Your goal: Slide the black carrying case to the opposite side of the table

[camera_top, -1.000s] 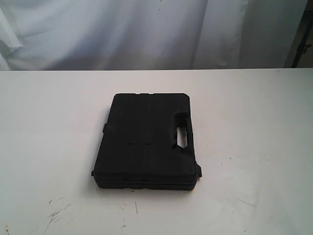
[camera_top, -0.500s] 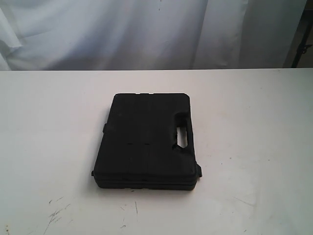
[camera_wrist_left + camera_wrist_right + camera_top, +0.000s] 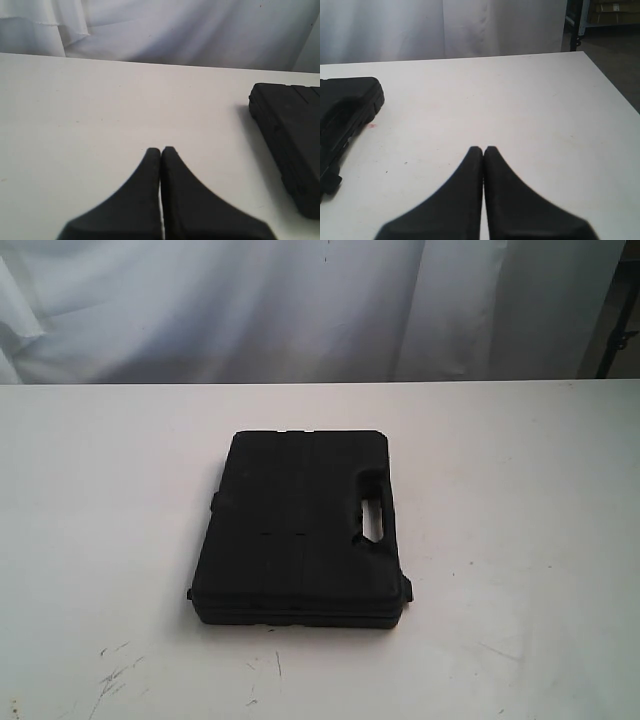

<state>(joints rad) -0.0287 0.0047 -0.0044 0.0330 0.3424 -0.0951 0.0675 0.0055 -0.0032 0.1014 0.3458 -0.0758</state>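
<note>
The left gripper (image 3: 160, 150) is shown by its wrist camera with both black fingers (image 3: 135, 205) brought together, the jaws closed so that only a thin seam is left between them. The right gripper (image 3: 483, 149) is held the same way, its tapered fingers (image 3: 520, 205) pressed tip to tip. Both are aimed out across the desk (image 3: 75, 125).
</note>
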